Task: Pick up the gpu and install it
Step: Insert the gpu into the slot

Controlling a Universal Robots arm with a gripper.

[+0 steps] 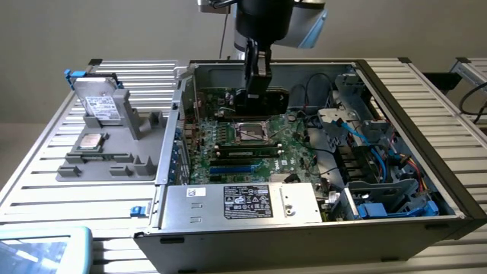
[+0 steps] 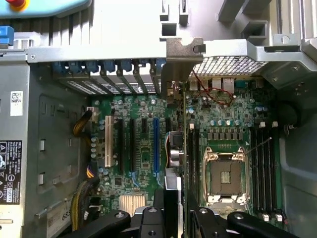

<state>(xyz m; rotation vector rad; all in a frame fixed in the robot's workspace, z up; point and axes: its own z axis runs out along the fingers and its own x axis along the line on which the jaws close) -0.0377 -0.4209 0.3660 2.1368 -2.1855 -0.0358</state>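
Observation:
The gpu (image 1: pixel 266 104) hangs over the far part of the motherboard (image 1: pixel 251 149) inside the open computer case, its black face showing, with my gripper (image 1: pixel 256 85) shut on it from above. In the wrist view the gpu (image 2: pixel 184 129) stands edge-on as a thin green line between the blue expansion slot (image 2: pixel 156 146) and the CPU socket (image 2: pixel 225 173). Its silver end bracket (image 2: pixel 178 59) reaches the case's rear slot openings (image 2: pixel 119 79). My gripper (image 2: pixel 177 198) pinches the card near its middle. I cannot tell whether the card touches a slot.
A memory stick (image 1: pixel 247 152) sits in its slot near the CPU socket (image 1: pixel 251 130). The power supply (image 1: pixel 243 202) fills the case's front, with drive cages and blue cables (image 1: pixel 380 171) at the exterior view's right. A grey holder (image 1: pixel 114 142) on the exterior view's left carries a hard drive (image 1: pixel 99 105).

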